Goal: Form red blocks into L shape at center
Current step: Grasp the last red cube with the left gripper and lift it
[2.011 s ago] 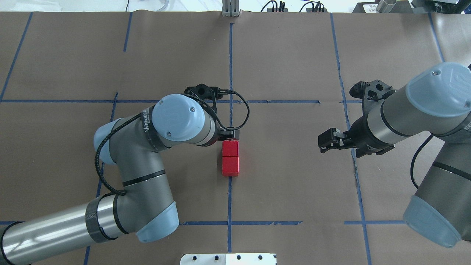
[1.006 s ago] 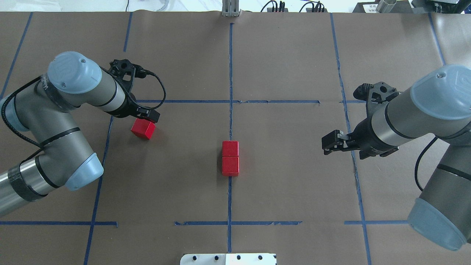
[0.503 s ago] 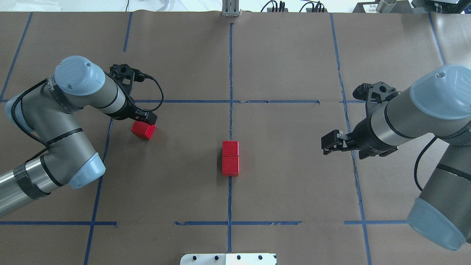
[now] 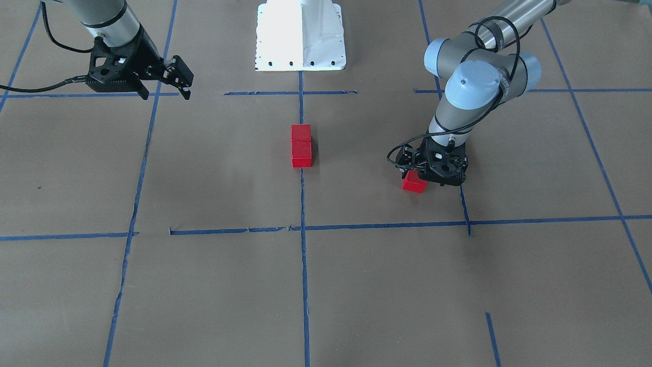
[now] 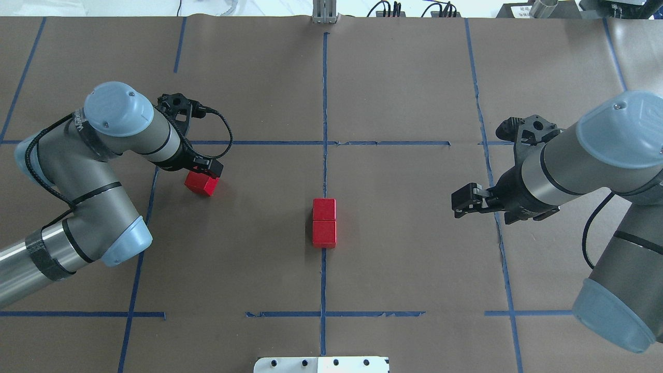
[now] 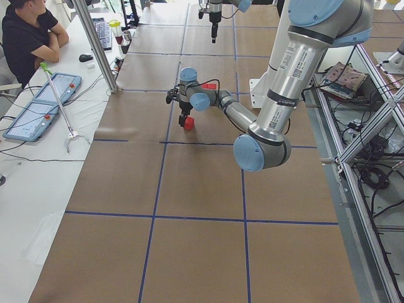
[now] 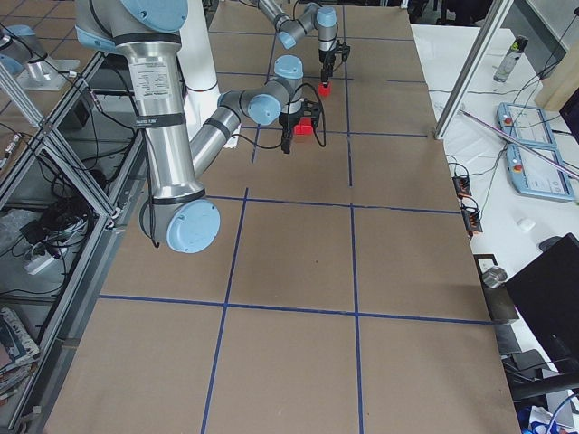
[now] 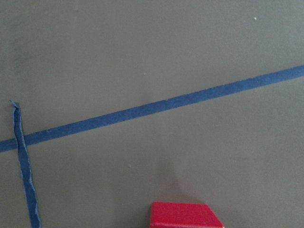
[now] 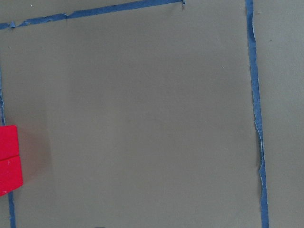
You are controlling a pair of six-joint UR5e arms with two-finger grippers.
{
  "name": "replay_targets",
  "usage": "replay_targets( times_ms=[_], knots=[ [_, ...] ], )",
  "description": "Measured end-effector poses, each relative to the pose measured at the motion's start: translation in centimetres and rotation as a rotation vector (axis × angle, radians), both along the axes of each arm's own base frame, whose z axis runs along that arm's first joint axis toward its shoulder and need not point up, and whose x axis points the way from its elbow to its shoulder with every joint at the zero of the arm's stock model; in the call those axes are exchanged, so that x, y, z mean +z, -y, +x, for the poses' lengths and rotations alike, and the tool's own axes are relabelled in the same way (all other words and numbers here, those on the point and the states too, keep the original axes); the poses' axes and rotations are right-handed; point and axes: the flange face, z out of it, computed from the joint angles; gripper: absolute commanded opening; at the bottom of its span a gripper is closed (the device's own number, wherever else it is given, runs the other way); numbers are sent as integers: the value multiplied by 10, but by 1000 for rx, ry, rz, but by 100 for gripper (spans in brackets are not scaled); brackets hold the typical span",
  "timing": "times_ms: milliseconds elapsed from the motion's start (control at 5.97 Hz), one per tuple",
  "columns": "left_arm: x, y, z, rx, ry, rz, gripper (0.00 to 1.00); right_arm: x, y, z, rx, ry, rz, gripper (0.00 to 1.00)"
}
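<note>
Locate the third block (image 5: 201,184) at left of the overhead view, skewed to the tape grid, directly under the left gripper (image 5: 208,171); cannot tell whether clamped on it or merely around it. Note the right gripper (image 5: 457,203) at right, fingers parted, empty. Note the pair (image 5: 324,223), touching end to end, mid-frame in the centre (image 5: 393,223). Expect a flat-sided grip, the left gripper being turned to match the skew. Guard against nudging the pair when seating the L's foot.
</note>
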Motion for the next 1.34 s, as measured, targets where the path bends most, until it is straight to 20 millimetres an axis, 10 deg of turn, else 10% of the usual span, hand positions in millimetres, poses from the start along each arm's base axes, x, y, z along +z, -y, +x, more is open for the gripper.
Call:
replay_targets(
  times_ms=[168, 335, 503, 1341],
  knots=[
    [2, -4, 6, 4, 2, -10, 89, 0, 0, 0, 1, 0, 0, 100],
    [5, -6, 11, 8, 6, -17, 25, 0, 0, 1, 2, 1, 0, 100],
    [3, -7, 14, 10, 5, -16, 0, 0, 0, 1, 2, 1, 0, 100],
    [-74, -17, -6, -261, -14, -287, 0, -6, -2, 11, 21, 11, -4, 100]
  ],
)
